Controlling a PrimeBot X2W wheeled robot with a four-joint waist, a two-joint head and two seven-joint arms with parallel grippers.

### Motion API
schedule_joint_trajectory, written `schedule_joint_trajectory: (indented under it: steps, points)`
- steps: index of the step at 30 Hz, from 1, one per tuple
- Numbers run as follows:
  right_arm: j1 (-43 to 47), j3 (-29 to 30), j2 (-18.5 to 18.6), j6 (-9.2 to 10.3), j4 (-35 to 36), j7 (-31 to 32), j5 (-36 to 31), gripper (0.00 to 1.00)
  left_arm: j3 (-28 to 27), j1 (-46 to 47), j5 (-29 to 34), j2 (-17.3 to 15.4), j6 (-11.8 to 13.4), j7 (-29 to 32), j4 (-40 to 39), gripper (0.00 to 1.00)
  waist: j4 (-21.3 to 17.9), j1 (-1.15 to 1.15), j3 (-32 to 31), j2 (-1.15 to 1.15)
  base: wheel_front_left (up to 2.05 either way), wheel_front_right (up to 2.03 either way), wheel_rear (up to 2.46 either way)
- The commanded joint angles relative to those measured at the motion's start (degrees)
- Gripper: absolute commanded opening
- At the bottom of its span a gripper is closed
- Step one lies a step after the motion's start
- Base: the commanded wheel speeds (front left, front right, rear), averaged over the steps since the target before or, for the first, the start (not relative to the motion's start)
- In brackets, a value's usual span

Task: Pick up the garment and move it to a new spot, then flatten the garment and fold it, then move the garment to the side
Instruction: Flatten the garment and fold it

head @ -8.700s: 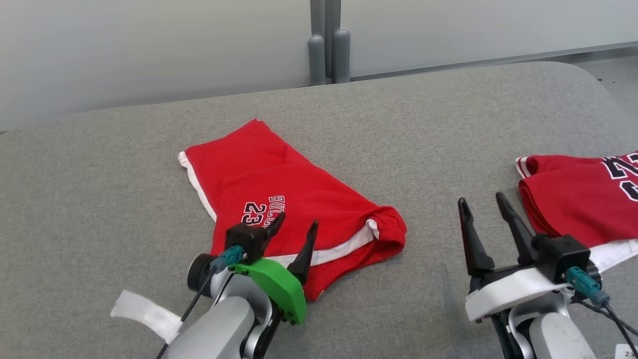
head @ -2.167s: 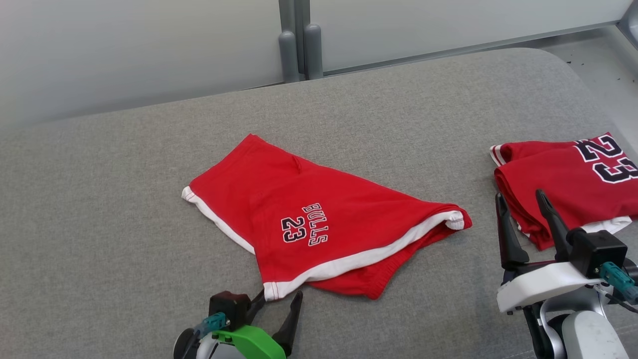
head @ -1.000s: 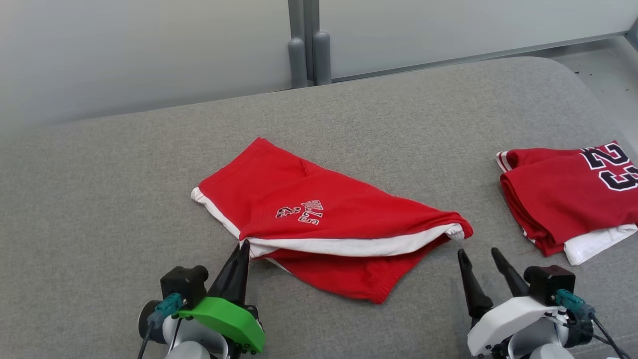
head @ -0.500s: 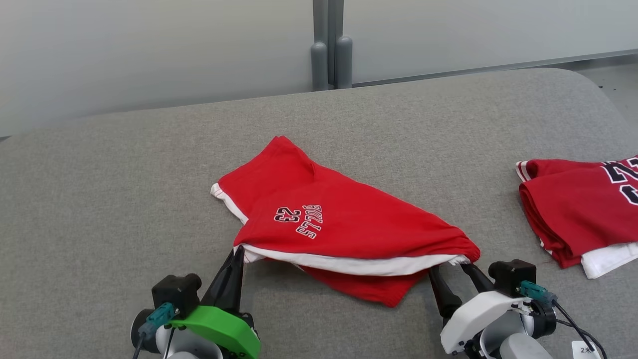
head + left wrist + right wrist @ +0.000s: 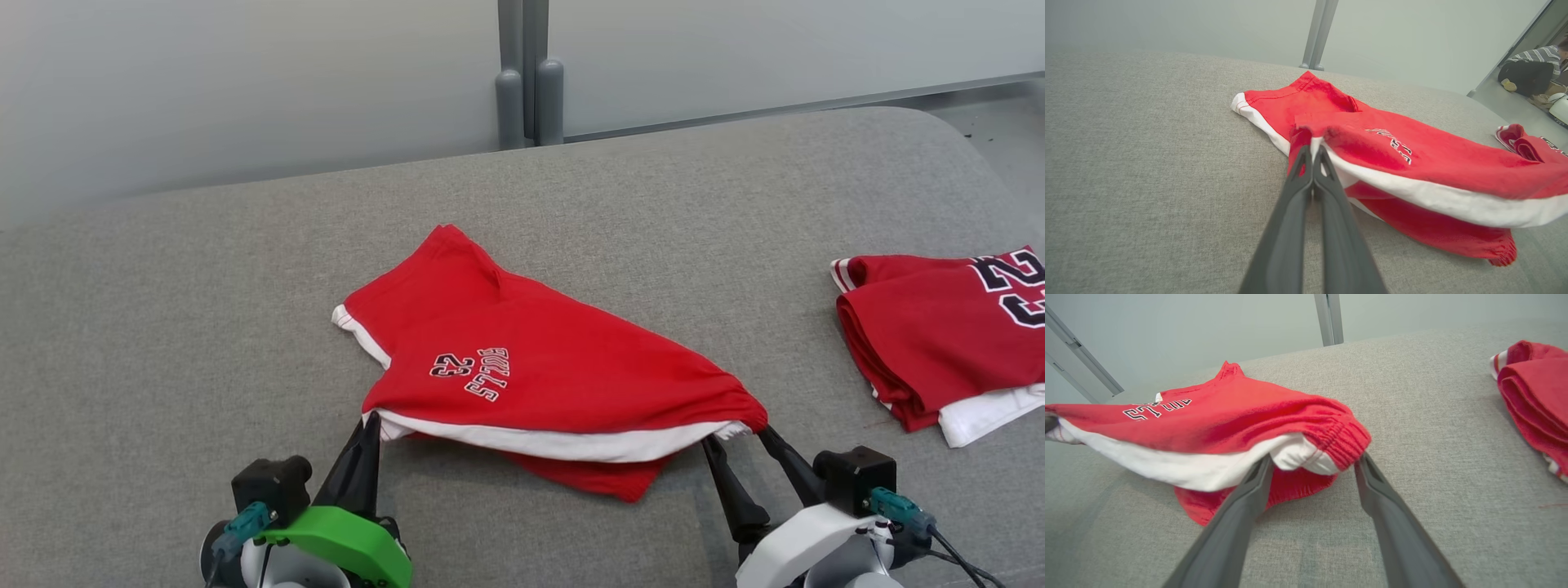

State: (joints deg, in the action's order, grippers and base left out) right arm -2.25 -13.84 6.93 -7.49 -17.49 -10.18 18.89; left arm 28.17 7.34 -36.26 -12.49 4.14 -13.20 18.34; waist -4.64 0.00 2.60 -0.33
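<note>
1. Right tool (image 5: 732,437) has moved up to the red shorts (image 5: 555,376), lying mid-surface (image 5: 204,310), jaws spread around the waistband corner.
2. Left tool (image 5: 369,420) pinches the hem; the cloth looks soft, light and sagging.

Folded jersey (image 5: 947,343) cut by right edge, right hand (image 5: 733,437) tips under shorts (image 5: 555,384)

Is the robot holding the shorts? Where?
Yes. The left hand pinches the red shorts by a white-trimmed corner; the right hand, open, straddles the other.
</note>
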Motion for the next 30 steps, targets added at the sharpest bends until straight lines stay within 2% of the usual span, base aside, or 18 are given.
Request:
schedule_joint_trajectory:
  steps: [1, 5, 13, 16, 25, 30]
  points:
    - [1.09, -0.16, 0.36, 0.00, 1.67, 0.40, -0.58, 1.00, -0.21, -0.70, -0.49, -0.55, 0.32, -0.32, 0.07, 0.00, -0.37, 0.00, 0.11, 0.33, 0.00, 0.00, 0.00]
    - [3.01, -0.02, 0.80, 0.00, 6.60, 1.96, -0.95, 1.00, -0.43, -0.70, -0.67, -0.65, 0.25, -0.46, 0.38, 0.00, -0.73, 0.00, 0.10, 0.33, 0.00, 0.00, 0.00]
    - [4.25, 0.19, 0.77, 0.00, 11.40, 4.51, -0.15, 1.00, -0.23, -0.42, -0.93, -0.65, 0.38, -0.54, 0.95, 0.00, -0.31, 0.00, -0.12, 0.33, 0.00, 0.00, 0.00]
    - [3.75, 0.12, 0.11, 0.00, 10.79, 5.07, 1.87, 1.00, -0.12, -0.21, -1.02, -0.66, 0.41, -0.54, 1.13, 0.00, 0.14, 0.00, -0.14, 0.33, 0.00, 0.00, 0.00]
    - [5.37, 2.24, 0.43, 0.00, 6.99, 4.41, 1.02, 1.00, -0.13, 0.45, -1.17, -0.77, 0.40, -0.68, 1.63, 0.00, 1.14, 0.00, 0.14, 0.33, 0.00, 0.00, 0.00]
    - [5.34, 1.44, 0.24, 0.00, 5.83, 4.46, 1.32, 1.00, -0.20, 0.54, -1.35, -0.87, 0.46, -0.71, 1.73, 0.00, 0.95, 0.00, 0.24, 0.33, 0.00, 0.00, 0.00]
